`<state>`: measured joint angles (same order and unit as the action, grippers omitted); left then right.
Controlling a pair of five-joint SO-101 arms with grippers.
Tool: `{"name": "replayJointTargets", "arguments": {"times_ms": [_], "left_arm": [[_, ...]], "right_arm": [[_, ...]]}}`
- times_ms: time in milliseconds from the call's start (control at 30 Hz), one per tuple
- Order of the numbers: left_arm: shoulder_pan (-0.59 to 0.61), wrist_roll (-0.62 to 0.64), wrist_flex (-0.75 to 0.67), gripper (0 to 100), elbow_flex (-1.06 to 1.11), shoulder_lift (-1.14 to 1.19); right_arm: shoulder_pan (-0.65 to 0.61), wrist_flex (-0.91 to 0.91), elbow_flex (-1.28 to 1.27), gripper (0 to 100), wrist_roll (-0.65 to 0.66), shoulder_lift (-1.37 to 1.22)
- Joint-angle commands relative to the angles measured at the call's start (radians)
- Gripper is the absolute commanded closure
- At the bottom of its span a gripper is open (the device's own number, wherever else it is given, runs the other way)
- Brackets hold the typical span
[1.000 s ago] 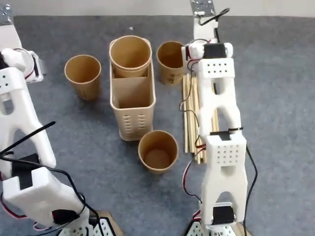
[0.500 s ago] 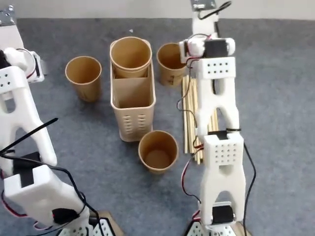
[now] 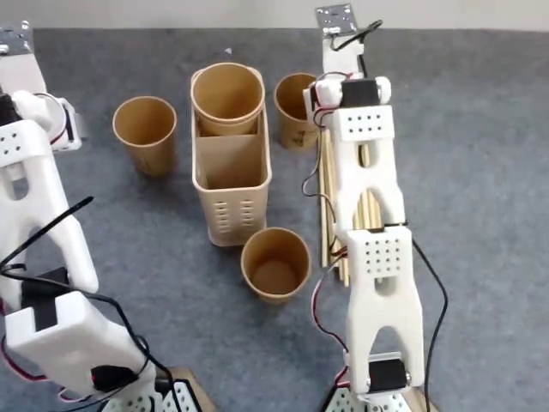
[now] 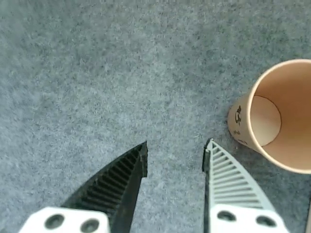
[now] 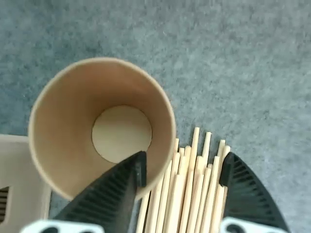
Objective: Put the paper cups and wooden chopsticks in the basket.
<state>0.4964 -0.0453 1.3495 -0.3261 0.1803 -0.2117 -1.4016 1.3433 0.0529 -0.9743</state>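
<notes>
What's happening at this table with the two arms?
They are packing cups and chopsticks into the basket. One cup already sits in its far compartment. The left cup, near cup and far-right cup stand on the table. The chopsticks lie under the right arm. The right claw hangs open above the far-right cup's rim and the chopstick ends, gripping nothing. The left claw is open over bare table beside the left cup.
</notes>
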Motion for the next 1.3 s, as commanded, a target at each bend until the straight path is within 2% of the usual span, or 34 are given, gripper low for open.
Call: {"name": "replayJointTargets", "arguments": {"times_ms": [0,133,233,500,667,933,1133,1267], "left_arm": [[0.005,-0.017,-0.015,79,-0.005,-0.008],[0.005,-0.017,-0.011,79,-0.005,-0.008],[0.005,-0.017,-0.009,79,-0.004,-0.008],[-0.038,-0.014,-0.020,79,-0.004,-0.007],[-0.094,0.002,-0.083,79,-0.005,0.012],[-0.177,0.049,-0.129,76,-0.097,0.186],[-0.186,0.097,-0.123,76,-0.237,0.340],[-0.188,0.092,-0.123,83,-0.300,0.456]], "right_arm": [[0.007,-0.007,0.071,75.8,-0.002,-0.010],[0.007,-0.025,0.076,88.4,0.003,-0.031],[0.007,-0.024,0.076,99.8,0.066,-0.050],[0.021,-0.041,0.076,99.5,0.095,-0.061],[0.035,-0.053,0.077,99.5,0.095,-0.059],[0.077,-0.067,0.163,99.5,0.089,-0.061],[0.065,-0.110,0.180,99.5,0.092,-0.064],[0.067,-0.157,0.200,99.5,0.094,-0.048]]}}
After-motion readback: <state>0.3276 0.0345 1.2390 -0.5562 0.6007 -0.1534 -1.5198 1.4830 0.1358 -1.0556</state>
